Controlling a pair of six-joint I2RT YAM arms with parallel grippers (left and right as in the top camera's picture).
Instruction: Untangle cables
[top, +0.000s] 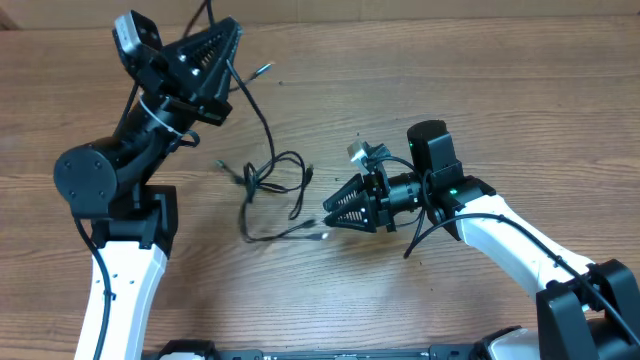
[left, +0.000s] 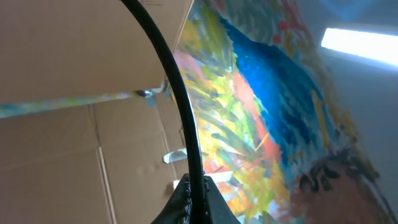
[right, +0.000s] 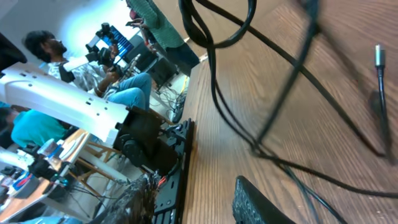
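Thin black cables (top: 270, 180) lie looped together on the wooden table (top: 450, 90), left of centre. One strand rises from the loops to my left gripper (top: 232, 45), which is lifted high at the back left. In the left wrist view the fingers (left: 196, 193) are shut on that black cable (left: 180, 99). My right gripper (top: 328, 212) is low over the table just right of the loops, open and empty, with a plug end (top: 320, 235) lying just below its tips. The right wrist view shows its open fingers (right: 199, 205), with the cables (right: 273, 118) ahead and a plug (right: 379, 59) at the right.
A loose plug end (top: 262, 70) sticks out near the raised strand. Another short cable end (top: 228, 170) lies left of the loops. The right wrist view shows the table's edge (right: 189, 124), with people and equipment (right: 74, 68) beyond it. Cardboard (left: 74, 62) fills about the left half of the left wrist view.
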